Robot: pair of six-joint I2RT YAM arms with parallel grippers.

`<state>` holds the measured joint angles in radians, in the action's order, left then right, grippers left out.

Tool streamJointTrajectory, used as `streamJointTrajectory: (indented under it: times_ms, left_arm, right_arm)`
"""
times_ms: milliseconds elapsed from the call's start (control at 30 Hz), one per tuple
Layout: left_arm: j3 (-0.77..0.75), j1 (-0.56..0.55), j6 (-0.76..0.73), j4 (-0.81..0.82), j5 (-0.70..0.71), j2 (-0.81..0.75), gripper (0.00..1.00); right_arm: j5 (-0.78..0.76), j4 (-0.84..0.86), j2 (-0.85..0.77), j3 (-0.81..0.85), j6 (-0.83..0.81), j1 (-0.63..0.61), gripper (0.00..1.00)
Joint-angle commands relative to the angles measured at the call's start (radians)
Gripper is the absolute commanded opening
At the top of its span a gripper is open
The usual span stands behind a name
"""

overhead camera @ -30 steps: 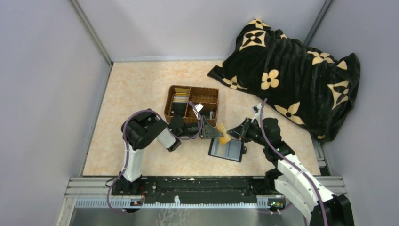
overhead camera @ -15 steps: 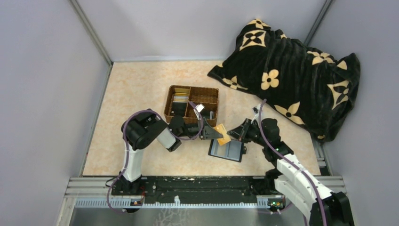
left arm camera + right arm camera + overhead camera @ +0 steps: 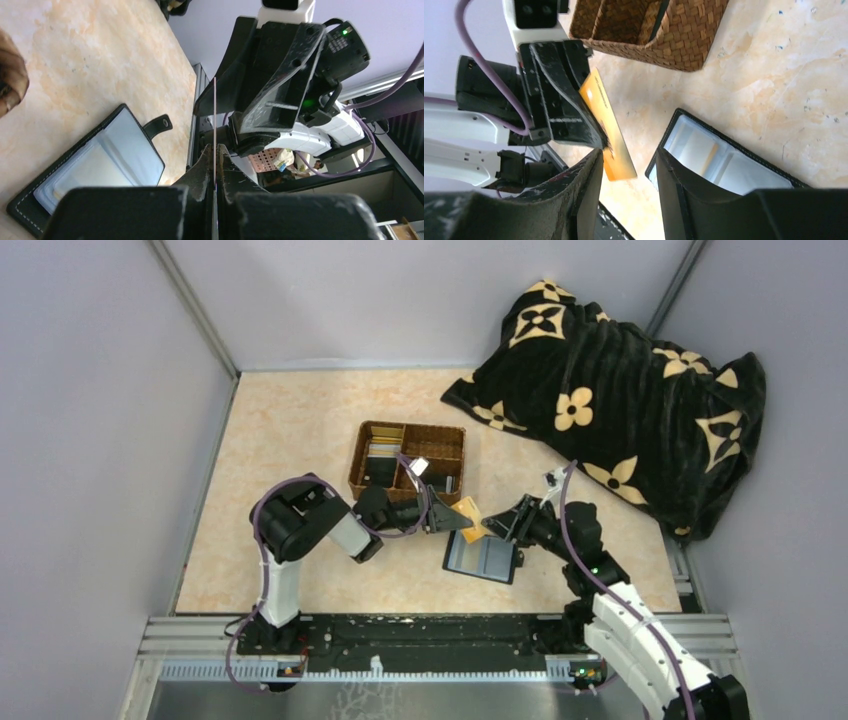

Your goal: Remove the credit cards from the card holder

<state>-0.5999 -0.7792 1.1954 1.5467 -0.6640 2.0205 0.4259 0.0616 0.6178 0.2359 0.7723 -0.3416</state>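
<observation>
Gold card held out over the open card holder

The card holder (image 3: 482,558) lies open on the table (image 3: 290,430), nearest the arm bases. Just above it, the left gripper (image 3: 215,165) pinches one gold card (image 3: 606,130) tight. The card's long side points at the right gripper (image 3: 629,157), whose fingers are spread apart by its free end. The basket (image 3: 684,45) sits just behind, closer to the left arm.

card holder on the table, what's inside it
The card holder lies open, showing pale grey sleeves. One has a faint yellowish edge, maybe a card. The right gripper covers part, so other cards cannot be told.
</observation>
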Motion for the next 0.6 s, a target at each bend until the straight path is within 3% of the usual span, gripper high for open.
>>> streamJointTrajectory:
  times_ms: [0,267,567]
  left_arm:
    - [-0.019,-0.004,-0.034,0.242,0.057,-0.049,0.00]
    - [-0.088,-0.020,-0.034,0.242,0.098,-0.017,0.00]
    - [-0.082,-0.039,-0.038,0.242,0.107,-0.010,0.00]
  right_arm:
    - [-0.011,0.045,-0.037,-0.018,0.023,0.008,0.44]
    - [0.025,0.083,-0.050,-0.027,0.029,0.008,0.43]
    - [0.009,0.137,-0.051,-0.038,0.031,0.008,0.35]
